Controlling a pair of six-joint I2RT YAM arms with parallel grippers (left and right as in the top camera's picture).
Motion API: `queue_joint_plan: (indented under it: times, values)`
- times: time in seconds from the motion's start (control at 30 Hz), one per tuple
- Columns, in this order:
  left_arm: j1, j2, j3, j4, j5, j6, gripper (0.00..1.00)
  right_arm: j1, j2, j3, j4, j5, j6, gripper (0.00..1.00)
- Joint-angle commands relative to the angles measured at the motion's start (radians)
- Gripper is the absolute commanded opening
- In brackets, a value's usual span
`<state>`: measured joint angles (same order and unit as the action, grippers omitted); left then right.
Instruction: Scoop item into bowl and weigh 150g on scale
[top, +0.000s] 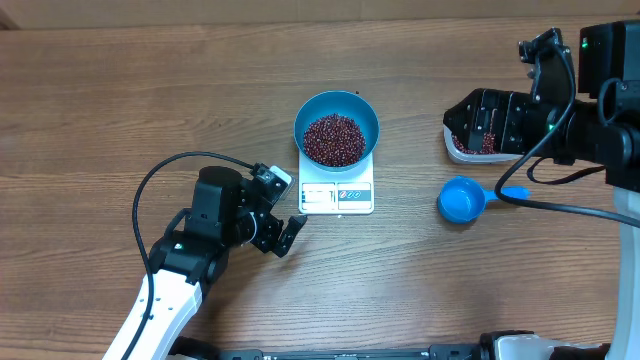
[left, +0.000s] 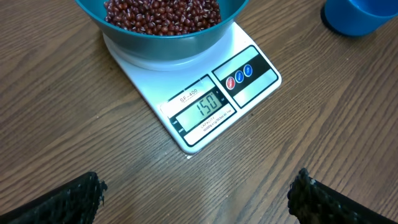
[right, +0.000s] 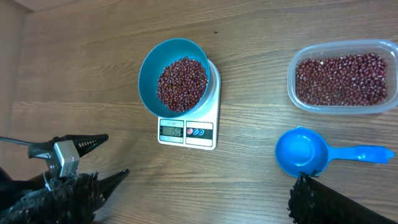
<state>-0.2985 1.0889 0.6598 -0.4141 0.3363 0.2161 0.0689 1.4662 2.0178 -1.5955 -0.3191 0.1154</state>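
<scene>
The blue bowl (top: 368, 118) sits on the white scale (top: 337, 197) and holds a heap of red-brown beans (top: 334, 140). In the left wrist view the scale (left: 186, 93) shows 150 on its display, with the bowl (left: 186, 40) and beans (left: 161, 12) above it. My left gripper (top: 283, 207) hovers just left of the scale's front edge, open and empty (left: 198, 193). My right gripper (top: 460, 122) hangs high over the tub, also open and empty (right: 196, 193). From there I see the bowl (right: 149, 74), beans (right: 181, 84) and scale (right: 205, 134).
A clear plastic tub (right: 292, 93) with more beans stands at the right, partly hidden under the right arm in the overhead view. A small blue handled scoop (top: 461, 200) lies empty on the table in front of it, right of the scale. Cables trail from both arms.
</scene>
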Motion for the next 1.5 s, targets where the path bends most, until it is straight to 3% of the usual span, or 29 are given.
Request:
queue_joint_plan:
  times: [0.0, 0.17, 0.4, 0.63, 1.03, 1.47]
  values:
    - [0.004, 0.003, -0.005, 0.003, -0.003, -0.003, 0.99, 0.018, -0.019, 0.003, 0.046, 0.045, 0.015, 1.0]
    - [0.004, 0.003, -0.005, 0.003, -0.003, -0.003, 1.0, 0.063, -0.094, -0.129, 0.278, 0.179, 0.015, 1.0]
    - [0.004, 0.003, -0.005, 0.003, -0.003, -0.003, 0.99, 0.073, -0.429, -0.699, 0.85, 0.258, 0.008, 1.0]
    - [0.004, 0.003, -0.005, 0.003, -0.003, -0.003, 1.0, 0.011, -0.78, -1.21, 1.239, 0.277, 0.008, 1.0]
    - [0.004, 0.003, -0.005, 0.003, -0.003, -0.003, 0.99, -0.013, -1.263, -1.782, 1.532, 0.277, 0.008, 1.0]
    - [0.004, 0.003, -0.005, 0.003, -0.003, -0.003, 1.0, -0.011, -1.412, -1.953, 1.542, 0.274, 0.009, 1.0]
